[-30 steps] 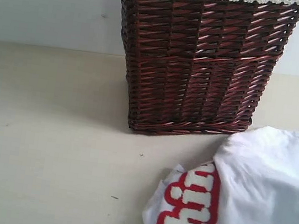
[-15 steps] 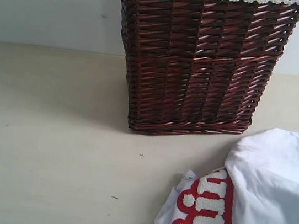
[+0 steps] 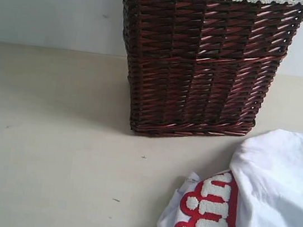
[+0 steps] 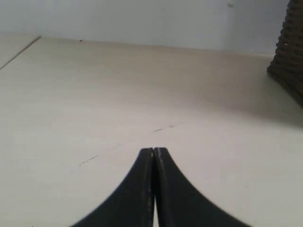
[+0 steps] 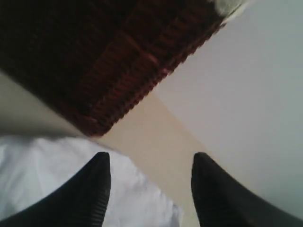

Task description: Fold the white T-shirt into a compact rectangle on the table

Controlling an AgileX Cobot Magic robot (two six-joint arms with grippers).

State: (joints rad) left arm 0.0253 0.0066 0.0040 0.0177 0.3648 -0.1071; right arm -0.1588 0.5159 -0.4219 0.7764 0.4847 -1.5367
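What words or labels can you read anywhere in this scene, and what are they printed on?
"hin": fluffy white letters outlined in red on the white T-shirt, running sideways. A fold and the picture's edge cut the word off, so this is only part of it.
No writing shows on the wicker basket or the table.

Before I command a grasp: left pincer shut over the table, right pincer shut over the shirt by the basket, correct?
No: the right pincer is open, as the right wrist view shows. The left pincer is shut over the table; the white T-shirt lies by the basket.
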